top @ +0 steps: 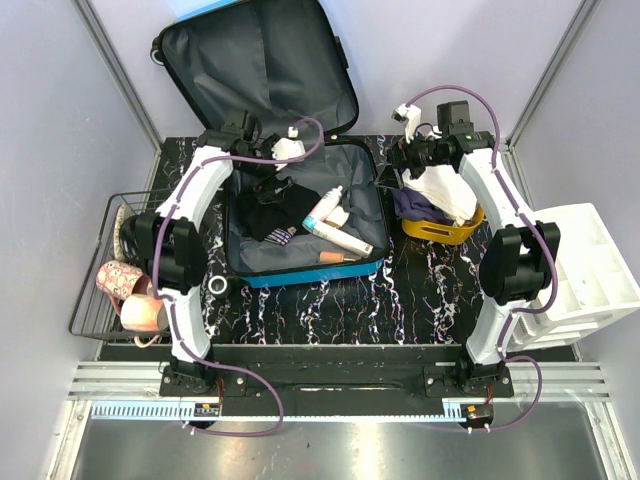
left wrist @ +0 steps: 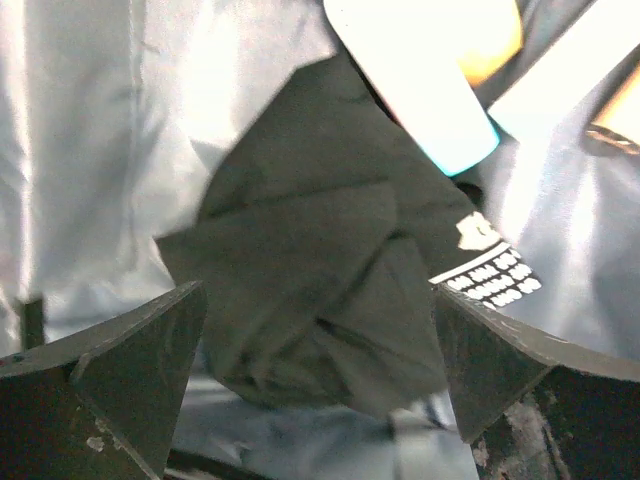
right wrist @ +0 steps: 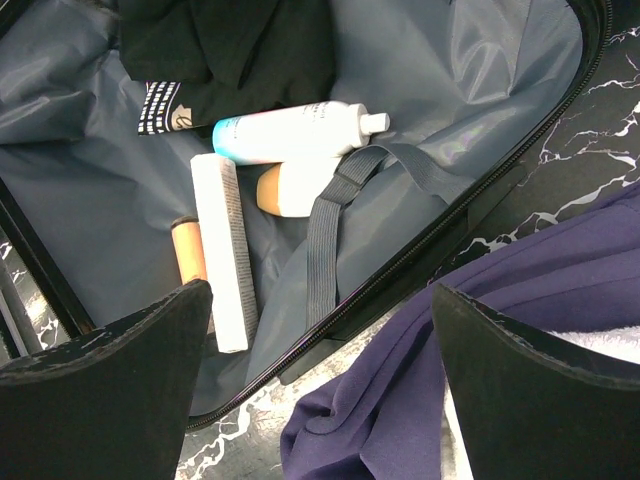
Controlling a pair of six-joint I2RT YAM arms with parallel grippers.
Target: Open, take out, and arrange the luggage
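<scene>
Black marble table (top: pixel 300 312) | left claw (left wrist: pixel 320 292) pointing down, wide open over black garment (left wrist: pixel 300 230) in luggage (top: pixel 260 60) | right claw (right wrist: pixel 320 288) wide open, empty

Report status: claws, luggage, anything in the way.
Left claw open above black garment. Right claw open, empty, over purple cloth at luggage edge. Luggage open, lid up, garment and bottle inside. Nothing seen blocking.

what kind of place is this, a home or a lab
Probably a robot lab test cell: arms bolted to a rail, plain panel walls enclosing the table, the luggage staged open.
</scene>
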